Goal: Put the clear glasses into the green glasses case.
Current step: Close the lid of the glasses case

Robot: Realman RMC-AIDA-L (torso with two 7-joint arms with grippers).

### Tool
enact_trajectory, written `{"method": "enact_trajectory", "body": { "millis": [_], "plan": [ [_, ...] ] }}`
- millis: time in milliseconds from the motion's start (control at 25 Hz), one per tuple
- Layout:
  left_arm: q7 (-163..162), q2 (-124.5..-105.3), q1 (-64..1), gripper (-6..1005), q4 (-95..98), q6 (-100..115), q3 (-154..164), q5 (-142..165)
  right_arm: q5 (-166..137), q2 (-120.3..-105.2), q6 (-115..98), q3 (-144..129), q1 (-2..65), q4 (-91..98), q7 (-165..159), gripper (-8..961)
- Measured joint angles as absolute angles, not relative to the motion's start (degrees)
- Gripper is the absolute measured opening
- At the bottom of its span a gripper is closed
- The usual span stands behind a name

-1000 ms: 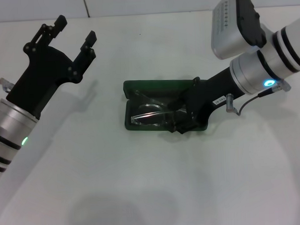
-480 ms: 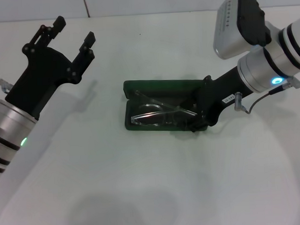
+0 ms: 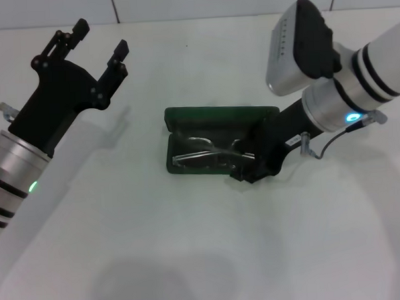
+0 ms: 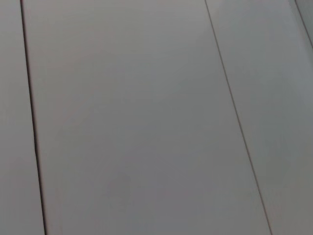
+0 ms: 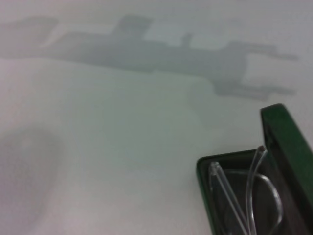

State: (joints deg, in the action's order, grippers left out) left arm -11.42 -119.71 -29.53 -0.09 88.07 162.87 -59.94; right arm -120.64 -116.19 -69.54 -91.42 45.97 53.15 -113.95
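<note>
Head view: the case [image 3: 215, 116] lies open mid-table [image 3: 191, 243], the glasses [image 3: 203, 154] lying in its tray. The right gripper [image 3: 244, 163] sits low over the tray's right end; whether it grips cannot be told. The left gripper [image 3: 99, 47] hovers spread near the far left corner.

Right wrist view: the glasses [image 5: 244, 196] rest inside the case [image 5: 286, 142].

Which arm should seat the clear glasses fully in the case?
Right. The right gripper is already at the right-hand end of the open dark green oblong glasses case, where the transparent plastic wraparound glasses lie inside. The left gripper hovers open, well off to the left above the white table.
</note>
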Motion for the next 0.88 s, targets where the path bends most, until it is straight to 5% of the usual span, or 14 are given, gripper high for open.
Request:
{"method": "enact_trajectory", "body": {
  "millis": [880],
  "plan": [
    [-11.42, -119.84, -29.18, 661, 0.21, 88.12, 162.86, -59.95, -119.0, -116.2, -67.47, -94.44, 43.92, 57.49, -113.24, 539]
  ]
}}
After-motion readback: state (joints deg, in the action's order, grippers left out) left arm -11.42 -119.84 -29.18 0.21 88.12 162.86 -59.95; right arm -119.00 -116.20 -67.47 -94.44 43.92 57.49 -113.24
